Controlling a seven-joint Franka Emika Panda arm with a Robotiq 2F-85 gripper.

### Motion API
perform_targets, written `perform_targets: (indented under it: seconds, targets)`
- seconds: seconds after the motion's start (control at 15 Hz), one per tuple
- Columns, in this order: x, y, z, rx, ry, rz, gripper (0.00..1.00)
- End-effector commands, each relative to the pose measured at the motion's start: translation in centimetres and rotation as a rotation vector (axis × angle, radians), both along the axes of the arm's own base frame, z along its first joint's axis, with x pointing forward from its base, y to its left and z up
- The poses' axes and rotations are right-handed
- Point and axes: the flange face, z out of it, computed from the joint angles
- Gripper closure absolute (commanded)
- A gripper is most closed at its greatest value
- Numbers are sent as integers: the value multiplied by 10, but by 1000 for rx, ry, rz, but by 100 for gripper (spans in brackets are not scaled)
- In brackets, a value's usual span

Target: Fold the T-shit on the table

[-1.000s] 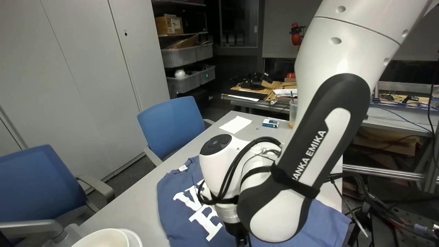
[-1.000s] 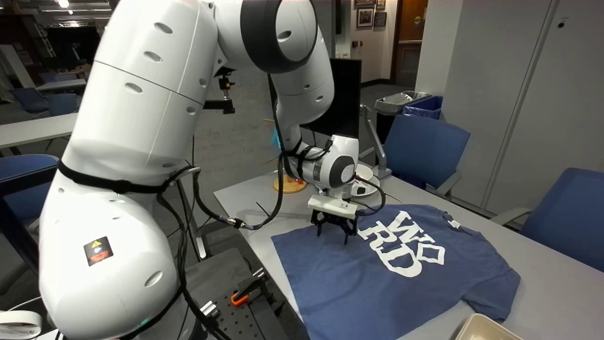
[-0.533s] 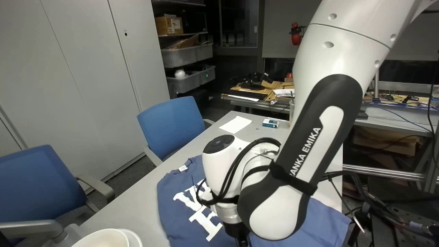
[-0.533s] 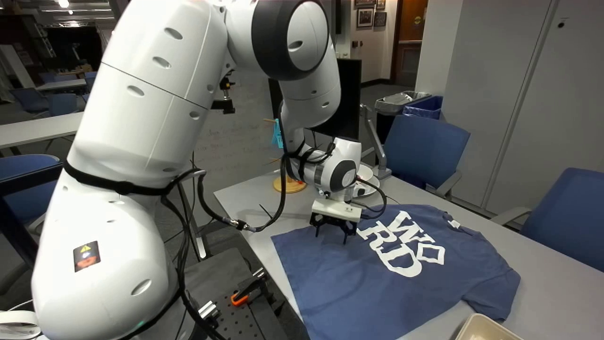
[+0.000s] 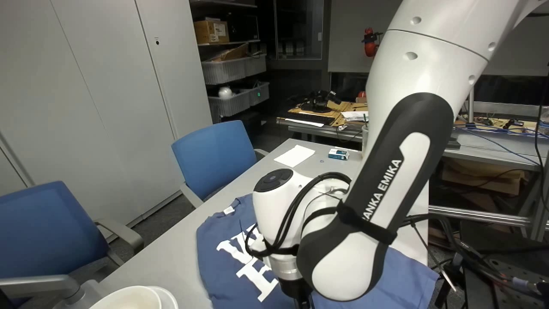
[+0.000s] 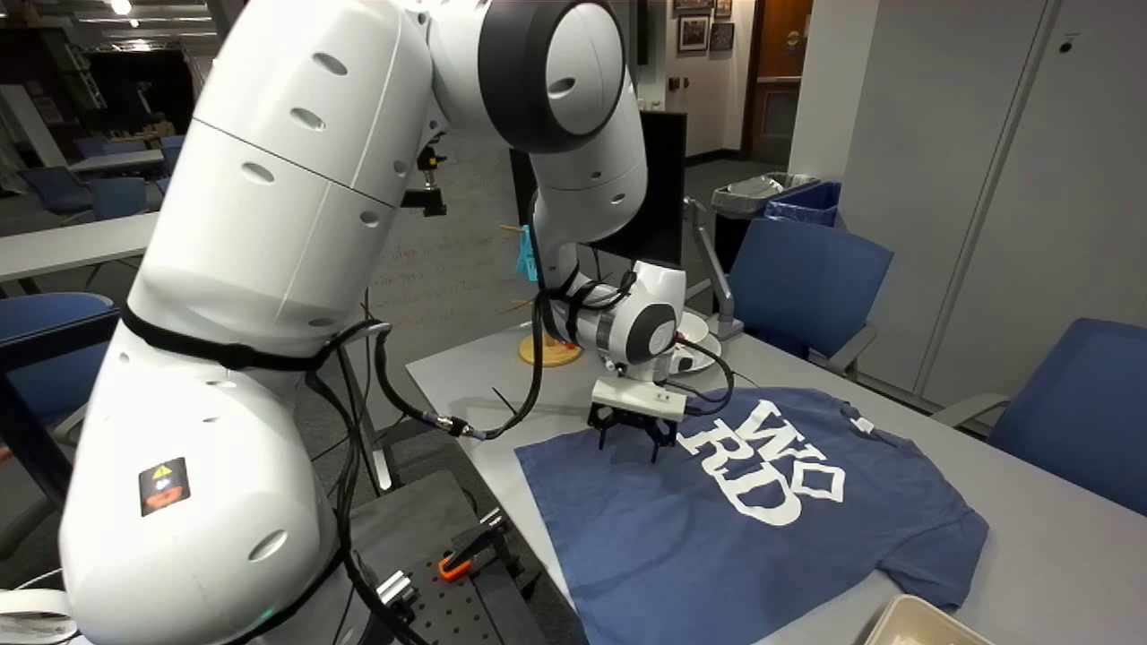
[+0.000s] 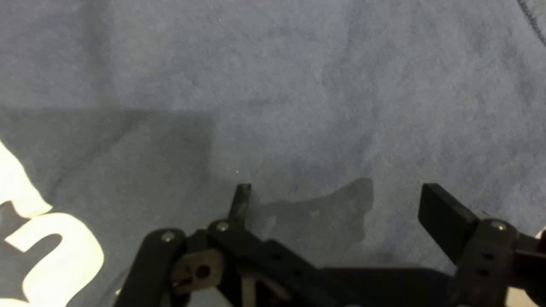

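A: Where is the T-shirt (image 6: 717, 560), and in what condition?
B: Spread flat on the table (image 6: 1057, 537), print side up. The white letters (image 6: 778, 516) read WORD in an exterior view. A white tag (image 6: 862, 425) marks the neck, which lies toward the blue chairs (image 5: 214, 159).
A: Any overhang?
B: Yes. One lower corner (image 5: 429, 277) reaches past the table's edge.
A: State of the claw (image 7: 337, 189)?
B: Fingers (image 7: 445, 217) standing wide apart, pointing down. Between them the wrist view shows blue-grey cloth and a shadow (image 7: 332, 217).
A: Its position?
B: Over the T-shirt, between the letters and the hem (image 6: 551, 524). Whether the fingertips touch the cloth cannot be determined from these views.
A: Other articles on the table?
B: A beige container (image 6: 936, 614), partly out of view, sits just beside a sleeve (image 6: 950, 560). On the opposite side of the T-shirt stand a white bowl (image 5: 150, 296) and, near it, a round wooden board (image 6: 560, 356). In an exterior view, a sheet of white paper (image 5: 295, 156) and a small blue-and-white box (image 5: 339, 154) lie near one another at the far end, well apart from the claw.
A: Obstructions?
B: The robot arm (image 5: 399, 141) covers part of the T-shirt in an exterior view; a clear cup (image 5: 365, 141) at the far end is also largely hidden behind it.
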Motion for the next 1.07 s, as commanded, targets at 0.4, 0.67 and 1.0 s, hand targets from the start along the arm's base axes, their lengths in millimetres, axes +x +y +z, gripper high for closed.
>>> perform_targets:
  seconds: [0.4, 0.67, 1.0]
  targets:
    - [-43, 34, 21, 5, -81, 179, 0]
    - [-83, 58, 13, 17, -91, 262, 0]
    - [-122, 88, 0, 51, -85, 346, 0]
